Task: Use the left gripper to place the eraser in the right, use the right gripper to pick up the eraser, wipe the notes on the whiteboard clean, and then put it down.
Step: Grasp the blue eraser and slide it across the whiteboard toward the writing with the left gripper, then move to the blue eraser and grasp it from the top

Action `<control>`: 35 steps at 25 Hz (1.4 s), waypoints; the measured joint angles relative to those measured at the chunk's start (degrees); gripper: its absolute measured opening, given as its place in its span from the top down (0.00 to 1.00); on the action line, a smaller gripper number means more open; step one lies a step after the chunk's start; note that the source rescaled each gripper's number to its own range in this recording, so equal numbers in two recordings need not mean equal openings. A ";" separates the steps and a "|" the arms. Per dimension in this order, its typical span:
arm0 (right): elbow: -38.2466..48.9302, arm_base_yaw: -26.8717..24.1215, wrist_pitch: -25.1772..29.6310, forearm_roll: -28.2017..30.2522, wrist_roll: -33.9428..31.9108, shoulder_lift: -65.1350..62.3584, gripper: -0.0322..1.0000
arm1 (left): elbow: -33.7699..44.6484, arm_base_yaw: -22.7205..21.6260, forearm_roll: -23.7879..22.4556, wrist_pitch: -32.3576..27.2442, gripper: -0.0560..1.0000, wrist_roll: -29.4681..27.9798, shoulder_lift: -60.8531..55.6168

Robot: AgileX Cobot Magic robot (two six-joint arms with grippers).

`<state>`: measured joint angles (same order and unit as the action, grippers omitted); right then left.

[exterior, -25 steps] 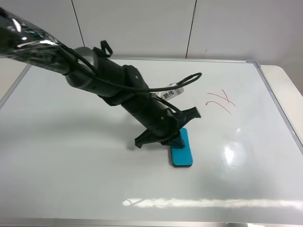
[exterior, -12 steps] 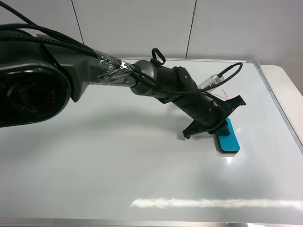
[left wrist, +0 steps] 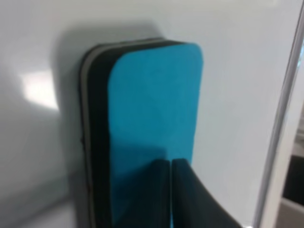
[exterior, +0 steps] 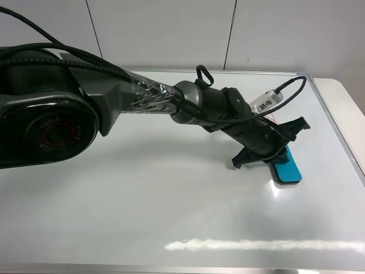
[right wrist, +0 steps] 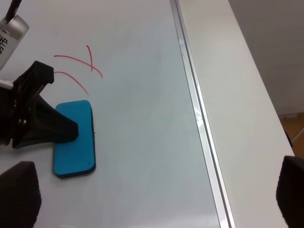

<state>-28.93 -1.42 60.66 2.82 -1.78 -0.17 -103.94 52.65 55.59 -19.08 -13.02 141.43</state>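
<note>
**Eraser parked on the right side of the whiteboard, under the left end effector**

From the high camera, the left arm reaches across the middle of the whiteboard [exterior: 142, 188] to its right part. The left end effector [exterior: 278, 161] comes down onto the eraser [exterior: 290, 173], which lies flat on the glossy white surface, close to the silver frame on the right but not touching it. Beyond that frame a strip of the cream desk [exterior: 342, 103] shows. The arm hides most of the red marks in this view.

The left wrist camera looks at a slant onto the eraser's blue top face, with its dark underside edging one long side. The two black fingers are pressed together with only a thin slit between them, and their tips rest on the blue face (on top of it, not around its sides).

In the right wrist camera, the right end effector [right wrist: 156, 197] is spread wide, one dark fingertip at each lower corner of the picture, above the board's right edge and well apart from the eraser. The notes [right wrist: 91, 68], a few thin red crossing strokes, sit on the board just beyond the eraser's far end, unwiped
</note>
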 joint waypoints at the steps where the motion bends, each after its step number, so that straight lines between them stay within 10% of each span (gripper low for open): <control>1: 0.00 0.00 0.00 0.00 0.00 0.00 0.00 | 0.08 0.00 -1.79 0.01 0.95 0.99 -0.93; 10: 0.00 0.00 0.00 0.00 0.00 0.00 0.00 | 5.63 -0.86 -19.16 -1.11 0.95 12.51 -19.40; 20: 0.00 0.00 0.00 0.00 0.00 0.00 0.00 | 30.11 -12.54 -46.61 -3.40 0.95 15.72 -43.38; 35: 0.00 0.00 0.00 0.00 0.00 0.00 0.00 | 63.06 -36.08 -51.52 -16.02 0.82 6.81 -101.45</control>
<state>-28.93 -1.42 60.66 2.82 -1.78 -0.17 -40.87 16.57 4.07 -35.10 -6.20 39.98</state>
